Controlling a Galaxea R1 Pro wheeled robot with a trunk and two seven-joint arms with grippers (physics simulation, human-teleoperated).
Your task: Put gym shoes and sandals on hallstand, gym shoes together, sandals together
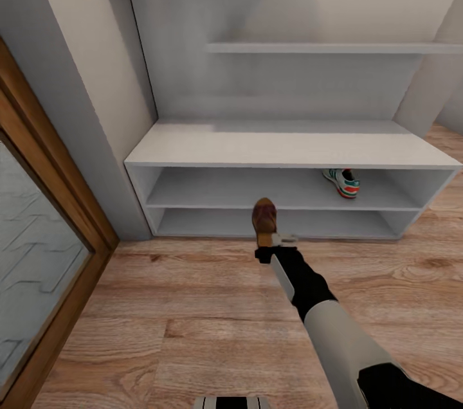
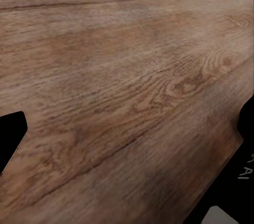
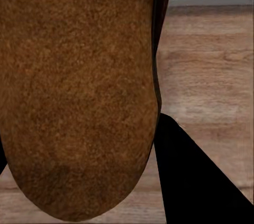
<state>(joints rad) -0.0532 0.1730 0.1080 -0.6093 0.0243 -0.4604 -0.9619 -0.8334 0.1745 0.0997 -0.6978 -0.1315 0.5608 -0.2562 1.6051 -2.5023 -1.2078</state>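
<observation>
Sandal (image 1: pixel 264 218) clamped in right gripper (image 1: pixel 270 243) (before hallstand (image 1: pixel 289 145)).

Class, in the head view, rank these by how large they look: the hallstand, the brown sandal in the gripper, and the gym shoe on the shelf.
1. hallstand, by far the largest.
2. sandal and gym shoe: look alike in size, and the sandal sits nearer the camera, so I will not rank them.

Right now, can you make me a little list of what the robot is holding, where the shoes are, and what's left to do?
Holding: right gripper shut on a brown sandal
Sandal position: in front of the hallstand, at its lower shelves
Already on rack: one gym shoe, upper open shelf, right side
Floor: wood planks
Left gripper: open
Next: probably setting the sandal on a shelf
</observation>
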